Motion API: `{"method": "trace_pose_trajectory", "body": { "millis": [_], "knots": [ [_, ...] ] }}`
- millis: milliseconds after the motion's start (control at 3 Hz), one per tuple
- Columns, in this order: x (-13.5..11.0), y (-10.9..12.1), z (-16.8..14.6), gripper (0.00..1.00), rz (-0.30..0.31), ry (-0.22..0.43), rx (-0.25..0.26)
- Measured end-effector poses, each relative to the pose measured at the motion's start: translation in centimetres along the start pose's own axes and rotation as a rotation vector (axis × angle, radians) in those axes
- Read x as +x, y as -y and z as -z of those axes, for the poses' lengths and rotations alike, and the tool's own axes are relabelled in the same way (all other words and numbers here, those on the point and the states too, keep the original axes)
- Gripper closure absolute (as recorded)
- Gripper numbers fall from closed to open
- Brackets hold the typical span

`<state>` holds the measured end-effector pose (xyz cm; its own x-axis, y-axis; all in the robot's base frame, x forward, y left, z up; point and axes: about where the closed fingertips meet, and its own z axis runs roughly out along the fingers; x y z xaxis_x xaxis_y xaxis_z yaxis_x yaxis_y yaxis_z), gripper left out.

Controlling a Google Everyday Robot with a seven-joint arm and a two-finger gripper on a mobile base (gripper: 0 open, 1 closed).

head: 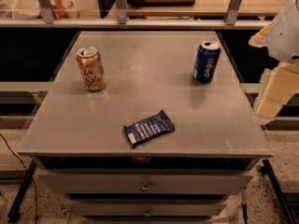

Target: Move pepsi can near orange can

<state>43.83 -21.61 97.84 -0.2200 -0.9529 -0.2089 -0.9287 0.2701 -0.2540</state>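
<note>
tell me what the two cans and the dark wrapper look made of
pepsi can: likely thin metal, aluminium by the look; glossy blue printed side, bare silver top. orange can: same, tan-orange print, silver top. wrapper: probably plastic film; flat, thin, slight sheen. gripper: off the right edge of the table, touching nothing.
</note>
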Motion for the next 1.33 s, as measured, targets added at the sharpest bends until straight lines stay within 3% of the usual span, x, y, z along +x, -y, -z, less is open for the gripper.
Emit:
{"method": "trace_pose_trajectory", "body": {
  "millis": [333,667,1333],
  "knots": [
    [0.0,0.0,0.0,0.00,0.000,0.000,0.000],
    [0.2,0.7,0.1,0.00,-0.038,0.021,0.031],
    [3.2,7.6,-3.3,0.00,-0.325,0.189,0.144]
  ]
}}
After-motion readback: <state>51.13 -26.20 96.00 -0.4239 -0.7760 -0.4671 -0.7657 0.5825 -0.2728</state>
